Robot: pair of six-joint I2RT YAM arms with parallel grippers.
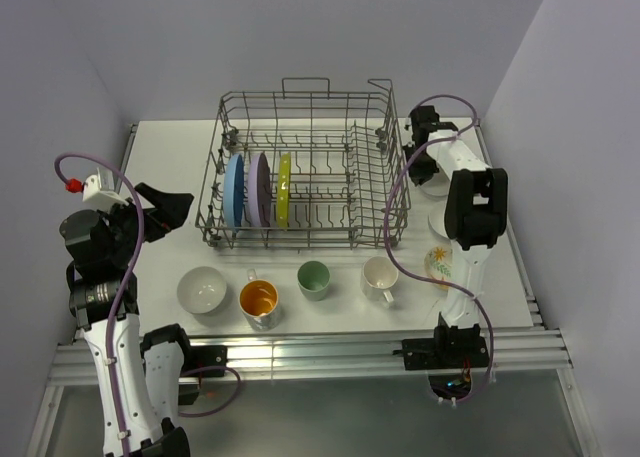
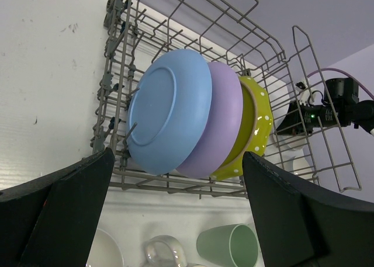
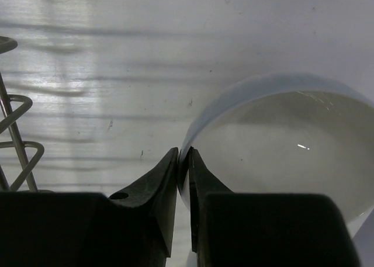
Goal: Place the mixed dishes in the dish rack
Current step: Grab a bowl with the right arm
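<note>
The grey wire dish rack (image 1: 296, 245) holds a blue plate (image 1: 234, 189), a lavender plate (image 1: 259, 189) and a yellow-green plate (image 1: 284, 189) upright at its left end. At the rack's right side, my right gripper (image 1: 414, 167) is shut on the rim of a white bowl (image 3: 280, 138), one finger inside the rim and one outside (image 3: 183, 159). My left gripper (image 1: 170, 207) stands wide open left of the rack, facing the blue plate (image 2: 166, 109), with nothing between its fingers (image 2: 177, 156).
Along the table's front stand a white bowl (image 1: 201, 289), an orange-inside cup (image 1: 258, 299), a pale green cup (image 1: 313, 278), a white mug (image 1: 379, 276) and a floral bowl (image 1: 438, 265) under my right arm. The rack's right half holds no dishes.
</note>
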